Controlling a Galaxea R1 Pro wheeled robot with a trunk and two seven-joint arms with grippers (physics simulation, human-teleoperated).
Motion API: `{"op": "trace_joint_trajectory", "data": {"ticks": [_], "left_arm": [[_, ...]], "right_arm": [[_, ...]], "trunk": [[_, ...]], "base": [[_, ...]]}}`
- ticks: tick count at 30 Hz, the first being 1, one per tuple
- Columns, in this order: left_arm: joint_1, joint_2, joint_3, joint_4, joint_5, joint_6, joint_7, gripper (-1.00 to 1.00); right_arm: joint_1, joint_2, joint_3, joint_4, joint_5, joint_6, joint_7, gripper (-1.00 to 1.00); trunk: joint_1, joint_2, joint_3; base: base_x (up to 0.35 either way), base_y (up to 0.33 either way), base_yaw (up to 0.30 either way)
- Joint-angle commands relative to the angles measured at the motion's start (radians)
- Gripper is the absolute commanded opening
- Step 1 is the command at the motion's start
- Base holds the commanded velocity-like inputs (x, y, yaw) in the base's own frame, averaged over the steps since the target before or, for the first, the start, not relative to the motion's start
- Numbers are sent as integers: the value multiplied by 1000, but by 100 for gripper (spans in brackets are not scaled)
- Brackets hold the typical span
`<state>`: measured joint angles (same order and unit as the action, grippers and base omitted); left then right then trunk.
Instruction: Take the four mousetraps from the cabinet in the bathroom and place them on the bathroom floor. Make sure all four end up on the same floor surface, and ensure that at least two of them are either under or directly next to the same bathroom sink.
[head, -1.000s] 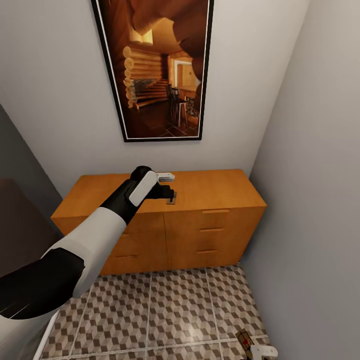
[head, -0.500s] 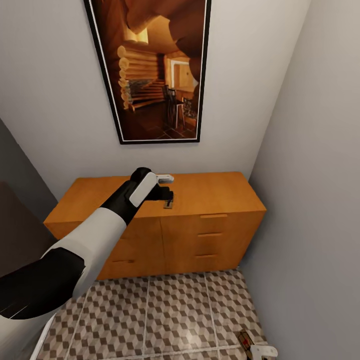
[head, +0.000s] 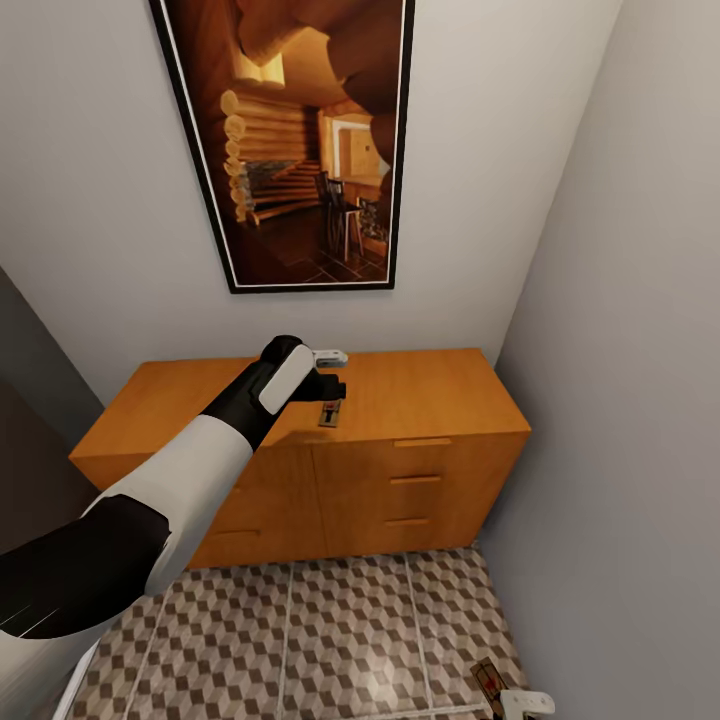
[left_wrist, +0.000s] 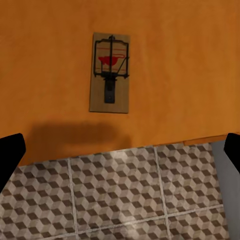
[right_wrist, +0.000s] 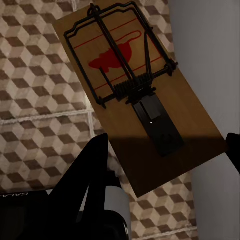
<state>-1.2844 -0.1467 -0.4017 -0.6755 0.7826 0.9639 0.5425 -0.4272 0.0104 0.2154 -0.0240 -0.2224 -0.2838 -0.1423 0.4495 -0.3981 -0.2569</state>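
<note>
Progress: I judge the job part done; one mousetrap on the cabinet (head: 329, 413) lies flat on the top of the cabinet (head: 420, 385), near its front edge at frame centre, not yet lifted.
Left gripper (head: 338, 373): I have it spread wide above that trap; in the left wrist view the dark fingers (left_wrist: 10, 155) sit at both frame edges, touching nothing.
Right gripper (head: 522, 706): lower right corner of the head view; a second mousetrap (right_wrist: 137, 85) sits between its fingers, so I take it as gripped, above the bathroom floor (head: 330, 630).
Left to do: set traps on the tiles, two beside the sink.
Change: the whole head view has shifted, so the camera moved; cabinet and painting (head: 300, 140) sit lower left than earlier.
</note>
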Motion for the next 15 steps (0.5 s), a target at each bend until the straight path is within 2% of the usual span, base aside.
{"op": "trace_joint_trajectory", "data": {"ticks": [1, 15], "left_arm": [[-1, 1, -3, 1, 11, 1, 10, 100], [-1, 1, -3, 11, 11, 1, 10, 100]], "right_arm": [[-1, 0, 9, 1, -11, -4, 0, -100], [-1, 0, 9, 1, -11, -3, 0, -100]], "trunk": [[1, -2, -2], [1, -2, -14]], "base": [[5, -3, 0], [1, 0, 0]]}}
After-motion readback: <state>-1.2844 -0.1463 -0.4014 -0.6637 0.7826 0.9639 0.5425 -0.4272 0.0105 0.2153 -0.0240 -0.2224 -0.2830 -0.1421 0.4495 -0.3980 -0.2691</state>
